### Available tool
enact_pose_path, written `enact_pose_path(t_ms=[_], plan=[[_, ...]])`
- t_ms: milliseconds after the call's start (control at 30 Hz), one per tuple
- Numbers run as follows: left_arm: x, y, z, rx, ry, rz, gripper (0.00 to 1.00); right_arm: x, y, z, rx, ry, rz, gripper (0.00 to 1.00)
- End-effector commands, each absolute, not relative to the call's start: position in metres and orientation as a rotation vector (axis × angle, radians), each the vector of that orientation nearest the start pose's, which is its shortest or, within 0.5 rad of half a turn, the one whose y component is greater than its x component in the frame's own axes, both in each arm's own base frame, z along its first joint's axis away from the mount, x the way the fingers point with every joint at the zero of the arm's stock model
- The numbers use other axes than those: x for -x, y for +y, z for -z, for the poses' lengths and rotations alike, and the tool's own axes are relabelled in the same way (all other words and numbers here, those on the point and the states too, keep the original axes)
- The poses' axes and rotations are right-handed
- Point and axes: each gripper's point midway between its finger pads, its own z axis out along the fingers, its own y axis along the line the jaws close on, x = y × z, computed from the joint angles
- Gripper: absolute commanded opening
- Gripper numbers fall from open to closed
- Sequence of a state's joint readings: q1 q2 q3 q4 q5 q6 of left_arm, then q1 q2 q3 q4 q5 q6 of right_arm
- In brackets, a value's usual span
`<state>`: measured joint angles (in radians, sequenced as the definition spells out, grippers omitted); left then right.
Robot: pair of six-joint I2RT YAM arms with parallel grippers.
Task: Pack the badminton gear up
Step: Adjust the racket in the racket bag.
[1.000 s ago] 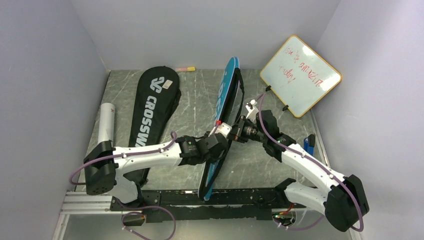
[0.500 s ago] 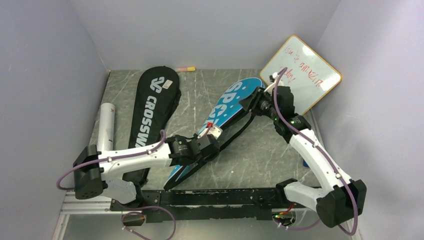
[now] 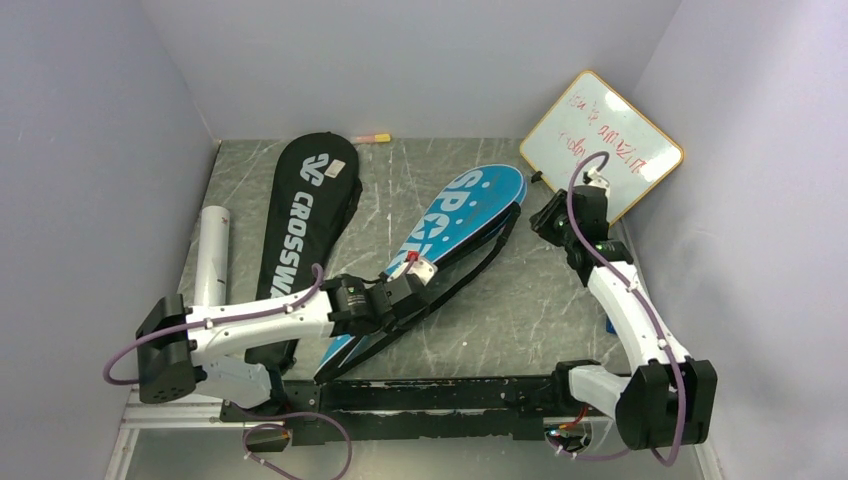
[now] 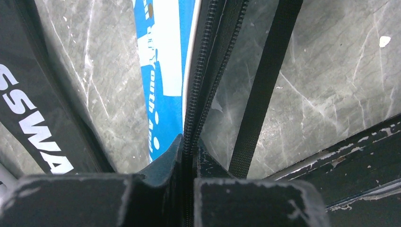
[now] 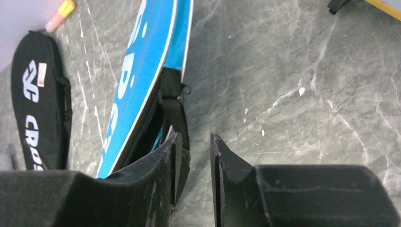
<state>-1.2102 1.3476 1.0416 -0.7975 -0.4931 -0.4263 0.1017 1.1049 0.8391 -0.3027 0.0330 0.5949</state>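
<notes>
The blue bag (image 3: 455,225) with white letters leans over slantwise on the table, wide end at the back, narrow end by the front rail. My left gripper (image 3: 408,284) is shut on its black zipper edge (image 4: 201,71), about halfway along; its strap (image 4: 265,85) trails beside the bag. The right gripper (image 3: 548,222) is open and holds nothing. It hangs just right of the bag's wide end, and its left finger (image 5: 170,156) is close to the bag's dark open edge (image 5: 163,113). The black bag (image 3: 300,230) lies flat at the left.
A long white tube (image 3: 212,255) lies along the left wall beside the black bag. An orange-rimmed whiteboard (image 3: 600,150) leans in the back right corner. A pink and yellow marker (image 3: 372,137) lies at the back wall. The black front rail (image 3: 450,392) runs along the near edge.
The blue bag stood on edge between both grippers; now it leans over, its edge held up by the left gripper. The right gripper let go and drew back to the right. The left gripper shut on the bag.
</notes>
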Motion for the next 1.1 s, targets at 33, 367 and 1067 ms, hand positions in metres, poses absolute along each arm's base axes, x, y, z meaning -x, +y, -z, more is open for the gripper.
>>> enact_pose_path(t_ms=[33, 367, 1067], plan=[[-0.164, -0.248, -0.147, -0.755, 2.289, 0.127, 0.05, -0.36, 0.045, -0.178, -0.608, 2.043, -0.539, 0.3], [-0.15, -0.259, -0.155, -0.748, 2.29, 0.362, 0.05, -0.37, 0.06, -0.179, -0.576, 1.849, -1.161, 0.29], [-0.139, -0.275, -0.167, -0.77, 2.264, 0.548, 0.05, -0.389, 0.095, -0.202, -0.405, 1.777, -1.342, 0.26]])
